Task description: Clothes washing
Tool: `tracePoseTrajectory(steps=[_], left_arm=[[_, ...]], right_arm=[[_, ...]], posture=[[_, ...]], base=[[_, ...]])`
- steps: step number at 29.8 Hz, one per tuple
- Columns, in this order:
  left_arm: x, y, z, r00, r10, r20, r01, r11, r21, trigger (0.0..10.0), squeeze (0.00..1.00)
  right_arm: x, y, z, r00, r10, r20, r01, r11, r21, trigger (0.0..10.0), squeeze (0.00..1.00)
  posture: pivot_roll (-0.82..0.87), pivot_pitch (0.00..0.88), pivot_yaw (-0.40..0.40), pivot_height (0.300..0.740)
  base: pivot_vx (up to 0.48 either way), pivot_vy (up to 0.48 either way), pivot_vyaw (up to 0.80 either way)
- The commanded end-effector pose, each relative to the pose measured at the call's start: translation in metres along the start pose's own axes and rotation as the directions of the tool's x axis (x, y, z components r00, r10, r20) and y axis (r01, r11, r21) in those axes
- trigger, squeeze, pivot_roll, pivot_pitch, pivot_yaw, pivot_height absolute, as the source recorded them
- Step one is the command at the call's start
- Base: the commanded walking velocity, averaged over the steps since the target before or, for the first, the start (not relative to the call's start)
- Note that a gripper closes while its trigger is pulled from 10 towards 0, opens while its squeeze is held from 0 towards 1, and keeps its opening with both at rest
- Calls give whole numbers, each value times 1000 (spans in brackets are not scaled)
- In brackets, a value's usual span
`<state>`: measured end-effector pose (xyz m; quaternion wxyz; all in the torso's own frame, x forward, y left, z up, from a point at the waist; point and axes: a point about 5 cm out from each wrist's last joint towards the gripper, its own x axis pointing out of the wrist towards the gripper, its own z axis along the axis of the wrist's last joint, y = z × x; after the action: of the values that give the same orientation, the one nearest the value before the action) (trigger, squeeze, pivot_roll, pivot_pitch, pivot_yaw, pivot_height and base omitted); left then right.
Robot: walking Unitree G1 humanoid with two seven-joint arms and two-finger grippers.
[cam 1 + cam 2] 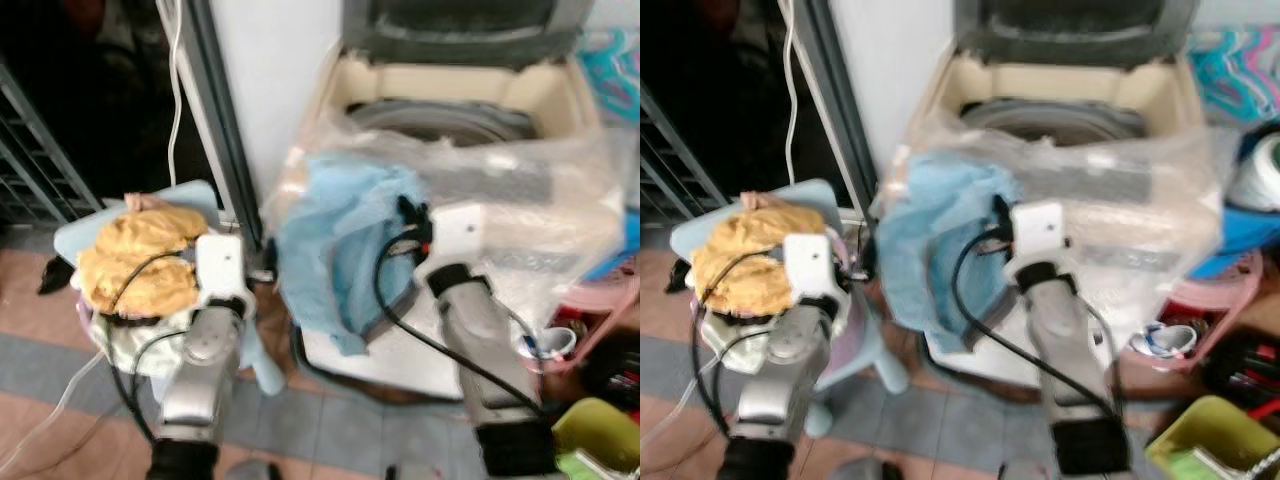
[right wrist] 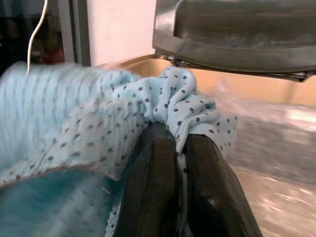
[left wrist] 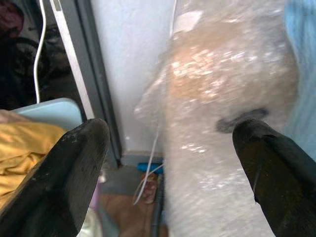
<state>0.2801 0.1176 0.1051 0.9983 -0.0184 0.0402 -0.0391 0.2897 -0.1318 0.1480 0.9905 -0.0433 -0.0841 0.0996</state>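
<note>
In front of the washer's open tub, your right gripper pinches the light blue dotted garment between its 2 fingers, seemingly lifted to clear crinkled plastic sheeting, while your left gripper hangs spread wide beside yellow clothes.
</note>
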Motion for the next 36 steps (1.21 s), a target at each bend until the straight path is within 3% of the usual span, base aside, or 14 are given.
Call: tracePoseTrajectory(steps=[1, 11, 21, 23, 27, 28, 30, 33, 36], left_arm=[[-3, 13, 0, 999, 46, -1, -46, 999, -2, 10000, 0], [-5, 14, -2, 999, 40, -10, -40, 999, -8, 10000, 0], [-5, 14, -1, 999, 35, -9, -35, 999, -19, 10000, 0], [-5, 13, -1, 999, 32, -9, -32, 999, -20, 10000, 0], [-5, 13, -1, 999, 35, -11, -35, 999, -28, 10000, 0], [-5, 13, -1, 999, 35, -11, -35, 999, -28, 10000, 0], [-6, 13, -1, 999, 40, -16, -41, 999, -30, 10000, 0], [-6, 15, -1, 998, 54, -17, -55, 998, -41, 10000, 0], [-6, 15, -1, 998, 53, -16, -54, 998, -36, 10000, 0]], right_arm=[[5, 10, 5, 999, 37, 17, -37, 999, 13, 10000, 0], [13, 18, 12, 995, 86, 50, -87, 996, 14, 10000, 0], [35, 9, 34, 987, 98, 129, -93, 995, -47, 10000, 0], [41, 9, 41, 980, 147, 137, -138, 988, -69, 10000, 0], [43, 24, 52, 933, 316, 174, -280, 938, -203, 10000, 0], [43, 24, 52, 933, 316, 174, -280, 938, -203, 10000, 0], [42, 35, 57, 889, 420, 185, -360, 888, -287, 10000, 0], [40, 43, 61, 848, 489, 203, -413, 851, -323, 10000, 0], [44, 45, 65, 843, 494, 214, -410, 847, -340, 10000, 0]], posture=[[-65, 0, 69, 740], [-62, 0, 66, 740], [-61, 0, 67, 740], [-60, 0, 67, 740], [-62, 0, 63, 740], [-62, 0, 63, 740], [-60, 0, 61, 740], [-58, 0, 61, 740], [-55, 0, 60, 740]], base=[[0, 0, 0], [118, 0, 0], [336, 0, -697], [343, 0, 0], [354, 0, 0], [368, 0, 0], [309, 366, 0], [191, 398, 221], [0, 421, 663]])
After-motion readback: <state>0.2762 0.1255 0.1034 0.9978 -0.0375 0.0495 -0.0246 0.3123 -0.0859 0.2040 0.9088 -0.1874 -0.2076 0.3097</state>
